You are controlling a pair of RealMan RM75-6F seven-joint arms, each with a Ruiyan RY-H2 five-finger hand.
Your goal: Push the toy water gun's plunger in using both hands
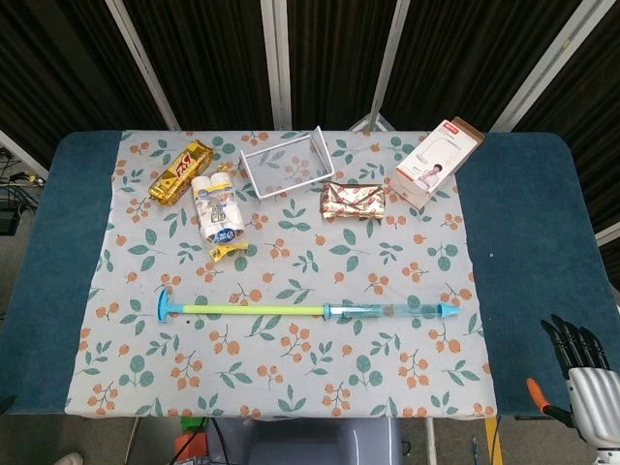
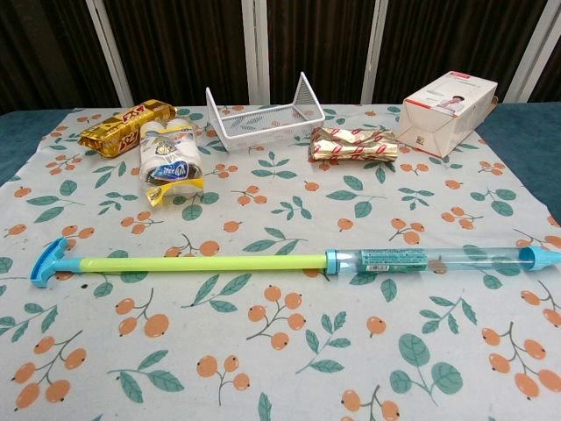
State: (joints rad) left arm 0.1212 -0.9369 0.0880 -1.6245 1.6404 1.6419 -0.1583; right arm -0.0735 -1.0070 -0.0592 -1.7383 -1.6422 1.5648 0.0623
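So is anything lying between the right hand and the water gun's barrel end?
Nothing visible does. The right hand sits off the table's near right corner, and only bare cloth lies between it and the water gun. The left hand is out of view.

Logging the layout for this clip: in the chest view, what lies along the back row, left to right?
Gold snack pack → white bottles pack → white wire basket → gold foil pouch → white box.
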